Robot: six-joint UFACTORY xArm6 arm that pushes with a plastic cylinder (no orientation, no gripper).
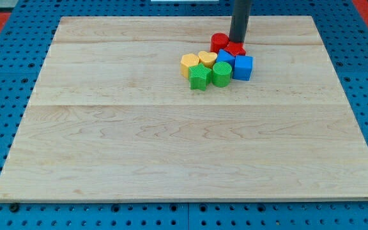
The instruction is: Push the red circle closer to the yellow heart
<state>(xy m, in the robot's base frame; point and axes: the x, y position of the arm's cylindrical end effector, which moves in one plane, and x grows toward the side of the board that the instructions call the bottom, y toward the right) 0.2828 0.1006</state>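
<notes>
Blue pegboard framed the pale wooden table (171, 147), and all the blocks sat clustered near the view's top, right of centre. My tip (237, 42) stood among the red blocks; as end effector it was only a plain rod with nothing to open or close and nothing held, merely pressing against blocks.

The red circle (219, 41) lay just to the view's left of my tip, apparently touching it. A second red block (236, 49) sat at the foot of the rod, its shape partly hidden. The yellow heart (207, 59) lay just below and left of the red circle, very near or touching. Beside it were a yellow block (190, 64), a green block (199, 77), a green cylinder (221, 73), and two blue blocks (225, 58) (243, 67).

I judged the push nearly finished, with little gap left to close. Any further move called for a short nudge toward the view's lower left, kept gentle so the heart was not shoved away. The top edge was near behind the tip, but wide bare board lay open to the left and bottom.
</notes>
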